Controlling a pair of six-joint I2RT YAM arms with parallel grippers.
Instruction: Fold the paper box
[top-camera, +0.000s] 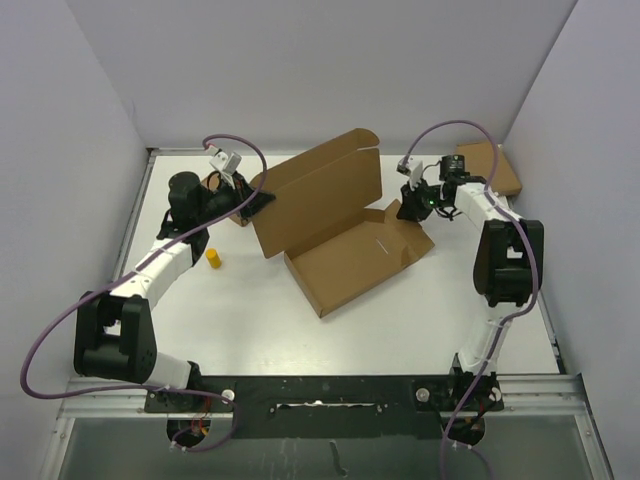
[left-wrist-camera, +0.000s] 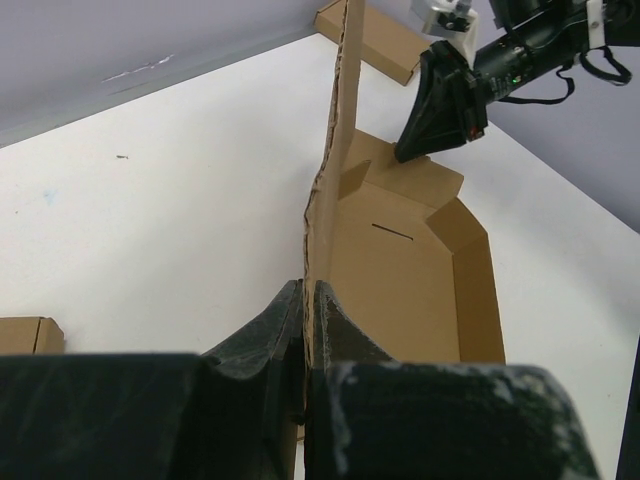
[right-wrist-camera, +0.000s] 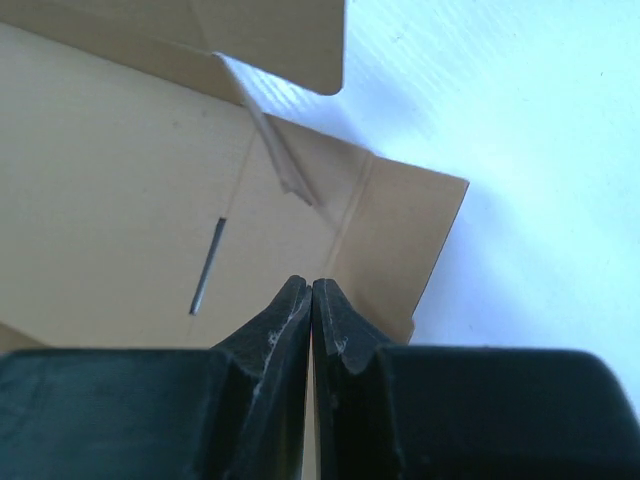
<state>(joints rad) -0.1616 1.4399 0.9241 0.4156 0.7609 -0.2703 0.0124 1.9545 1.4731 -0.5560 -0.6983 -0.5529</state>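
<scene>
paper box (top-camera: 340, 225): brown corrugated die-cut mailer, largest cardboard piece in view. lying mid-table on the white table (top-camera: 420, 330), set at an angle to its edges. tray part flat on the surface, low side walls raised, one narrow slit in the floor. lid panel standing up along the tray's far-left side, leaning back, with a rounded tab on its top edge. edge-on in the left wrist view, a thin upright sheet with the tray to its right.

left gripper (top-camera: 258, 200): at the left end of the raised lid panel. fingers closed on the panel's edge, cardboard clamped between them.

right gripper (top-camera: 408, 210): at the tray's right corner, next to a short upright corner flap. fingers pressed together, tips above the tray floor near a crease, slit to their left. not clear whether any cardboard is pinched between them.

yellow cylinder (top-camera: 213, 258): small, upright on the table, near the left arm, apart from the paper box.

far-right small cardboard box (top-camera: 490, 165): ready-made, flat on the table behind the right gripper.

far-left small cardboard box (top-camera: 215, 183): ready-made, mostly hidden behind the left gripper.
</scene>
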